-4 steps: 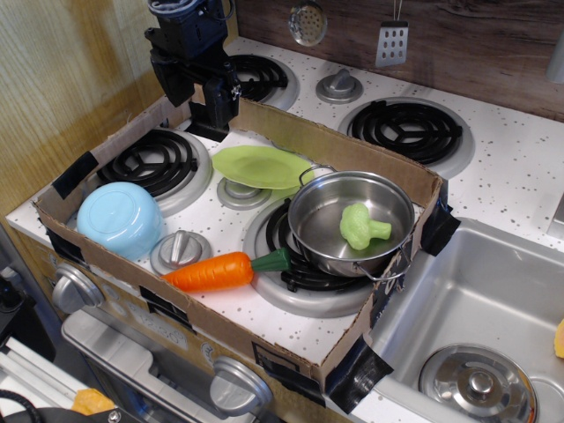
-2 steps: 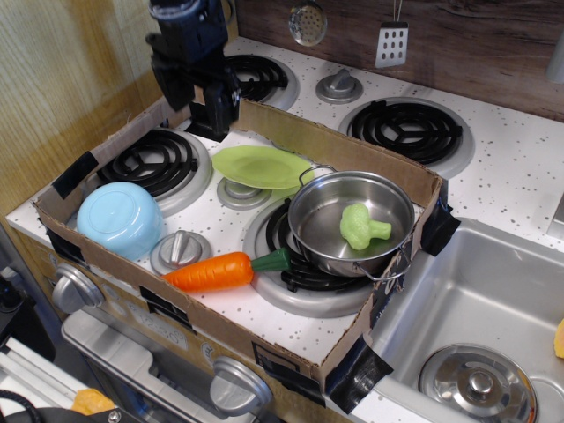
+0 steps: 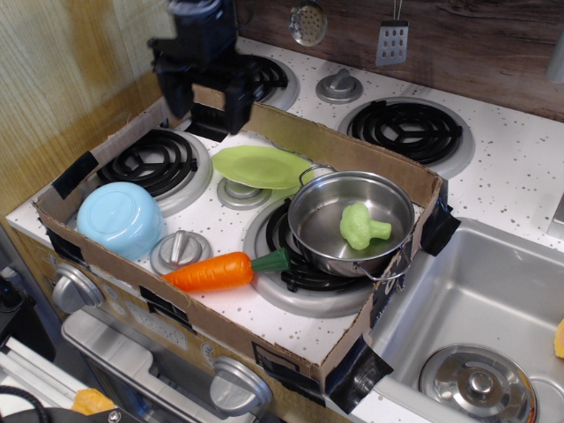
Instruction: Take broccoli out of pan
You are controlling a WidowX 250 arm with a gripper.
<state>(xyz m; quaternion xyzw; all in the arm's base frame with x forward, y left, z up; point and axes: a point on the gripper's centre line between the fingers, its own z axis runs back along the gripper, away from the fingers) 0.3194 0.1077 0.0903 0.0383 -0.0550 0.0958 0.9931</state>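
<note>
Hovering at the upper left of the frame, the black robot pincer [image 3: 206, 95] hung above the far wall of the brown cardboard tray [image 3: 352, 152], its two fingers spread apart and holding nothing. Right of centre, the small light-green plastic broccoli floret [image 3: 361, 226] lay inside the round shiny stainless-steel pan [image 3: 351, 222], well apart from the pincer. That pan sat on a black coil burner [image 3: 295, 264] of the white speckled toy stove bench [image 3: 511, 167]. Just left of the pan lay a flat lime-green plate [image 3: 260, 166]. Below it, an orange plastic carrot with a dark green top [image 3: 222, 270] pointed toward the pan. At the left, an upturned light-blue bowl [image 3: 120, 218] rested inside the tray. A steel sink [image 3: 493, 300] filled the lower right.
</note>
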